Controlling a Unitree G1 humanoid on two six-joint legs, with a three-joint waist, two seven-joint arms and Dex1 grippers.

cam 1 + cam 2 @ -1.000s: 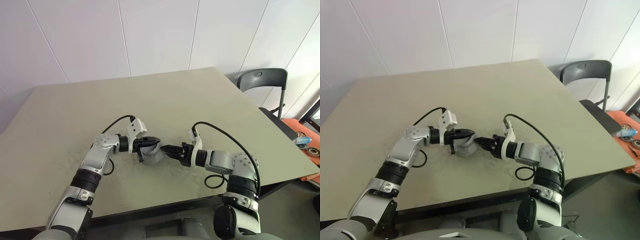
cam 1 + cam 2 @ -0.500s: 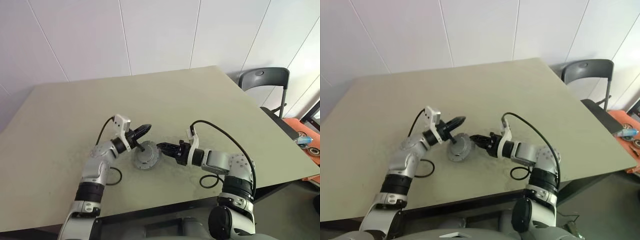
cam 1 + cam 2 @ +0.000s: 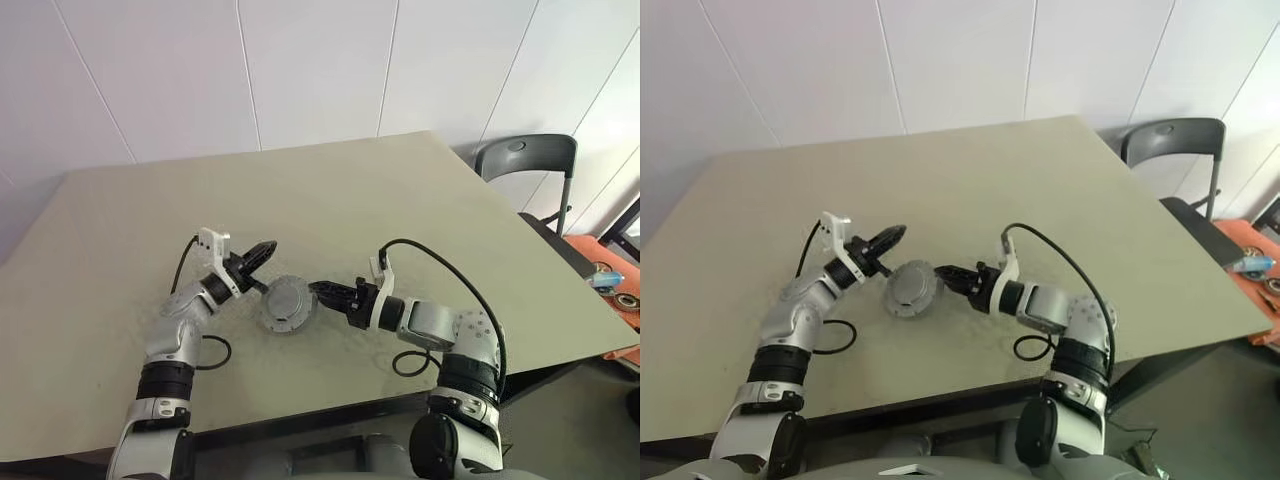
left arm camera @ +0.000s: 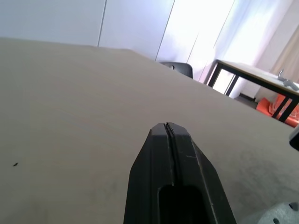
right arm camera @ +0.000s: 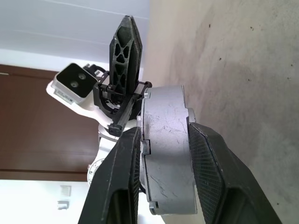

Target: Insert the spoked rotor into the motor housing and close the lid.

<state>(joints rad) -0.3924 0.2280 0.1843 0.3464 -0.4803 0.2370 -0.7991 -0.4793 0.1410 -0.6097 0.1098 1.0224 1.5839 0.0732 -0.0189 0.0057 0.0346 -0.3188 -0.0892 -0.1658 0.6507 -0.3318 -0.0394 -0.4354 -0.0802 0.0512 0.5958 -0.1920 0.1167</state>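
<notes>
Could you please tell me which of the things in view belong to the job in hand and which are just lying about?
Job:
- motor, grey and round, held up off the table
- right gripper, clamped on the motor's edge
- left gripper, shut, just clear of the motor

Lying about:
- chair
- orange object beside the table

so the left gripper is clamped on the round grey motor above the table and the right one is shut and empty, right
Not quite: the sides are swapped. The right gripper is the one clamped on the round grey motor, as the right wrist view shows. The left gripper is shut and empty, clear of the motor above the table; the left wrist view shows its fingers pressed together.
</notes>
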